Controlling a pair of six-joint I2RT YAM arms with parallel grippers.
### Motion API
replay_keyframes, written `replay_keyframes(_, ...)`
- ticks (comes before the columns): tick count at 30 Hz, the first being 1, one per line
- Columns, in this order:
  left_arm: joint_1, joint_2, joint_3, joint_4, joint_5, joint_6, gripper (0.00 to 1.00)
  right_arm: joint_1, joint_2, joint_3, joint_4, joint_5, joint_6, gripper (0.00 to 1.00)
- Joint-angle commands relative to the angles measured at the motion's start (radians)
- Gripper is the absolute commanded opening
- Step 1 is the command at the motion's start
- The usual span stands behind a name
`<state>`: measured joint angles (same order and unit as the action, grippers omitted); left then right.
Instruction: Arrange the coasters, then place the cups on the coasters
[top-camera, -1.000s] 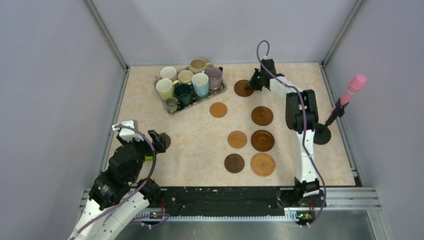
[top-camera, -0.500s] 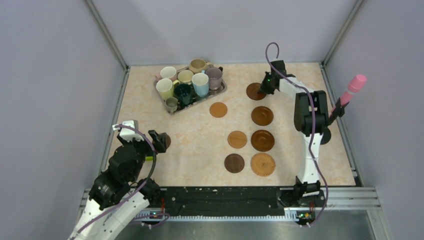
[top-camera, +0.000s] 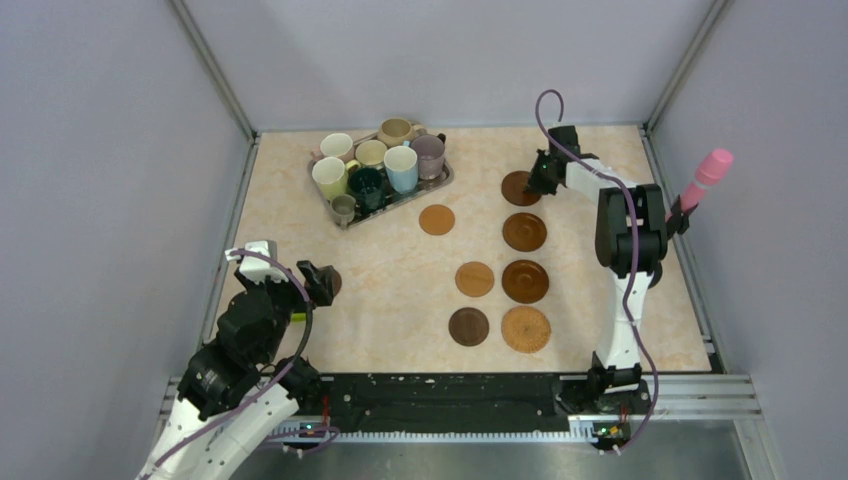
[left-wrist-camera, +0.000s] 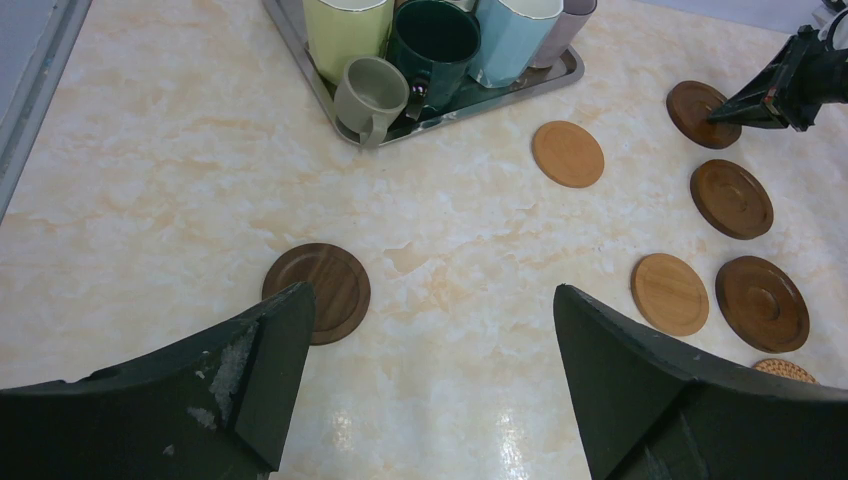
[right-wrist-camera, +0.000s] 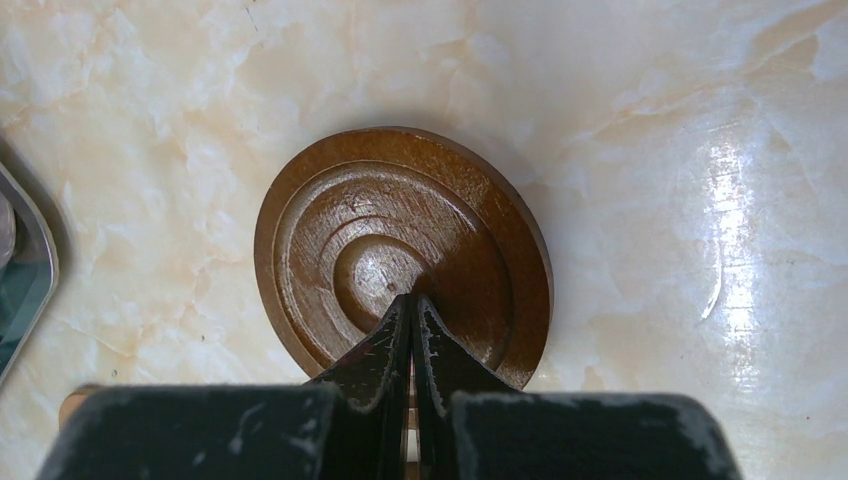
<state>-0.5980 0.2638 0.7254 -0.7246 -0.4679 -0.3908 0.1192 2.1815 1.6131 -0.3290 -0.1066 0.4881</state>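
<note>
Coaster arranging under way. Right gripper (right-wrist-camera: 412, 300) shut, gripping nothing, tips pressing dark coaster (right-wrist-camera: 340, 230) near far right corner of table (top-camera: 400, 300). Left gripper (left-wrist-camera: 430, 292) wide open, empty, over coaster (left-wrist-camera: 335, 280) by left edge. Next: lift tips, align remainder; cups (top-camera: 401, 168) in tray (top-camera: 447, 180).

Top view: bright, even, diffuse light from overhead. The pale grey enclosure walls (top-camera: 120, 150) look flat, no hot spots. Shadows on the glossy beige marble-pattern table (top-camera: 400, 290) are short and soft. Sharp edge to edge, fine detail limited by resolution.

Left wrist view: well exposed, table and far items in focus. The black fingers (left-wrist-camera: 250, 380) of the left end effector (left-wrist-camera: 430, 292) sit close to the lens, slightly soft and almost featureless. White glare patch on the table near the bottom edge.

Right wrist view: strong glare streaks on the table at right. Sheen at the centre of the dark brown ridged round wooden coaster (right-wrist-camera: 400, 250), faint soft shadow along its far rim. The black fingers (right-wrist-camera: 385, 345) of the right end effector (right-wrist-camera: 412, 300) are underexposed, and the block below them is blurred.
</note>
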Motion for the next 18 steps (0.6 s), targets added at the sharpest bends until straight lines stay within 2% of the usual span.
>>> replay_keyframes(1,0.003,-0.012,0.000,0.048,0.004,0.005,0.94,-0.008,-0.034,-0.035,-0.054,0.041,-0.033,0.00)
replay_keyframes(6,0.002,0.000,0.002,0.048,0.012,0.007,0.94,-0.009,-0.032,-0.044,-0.020,-0.007,-0.032,0.00)
replay_keyframes(15,0.003,0.010,0.002,0.047,0.009,0.006,0.93,-0.009,-0.037,0.082,-0.019,-0.119,-0.042,0.00)
replay_keyframes(18,0.002,0.012,0.002,0.048,0.008,0.006,0.93,-0.005,-0.074,0.078,0.003,-0.140,-0.029,0.00)
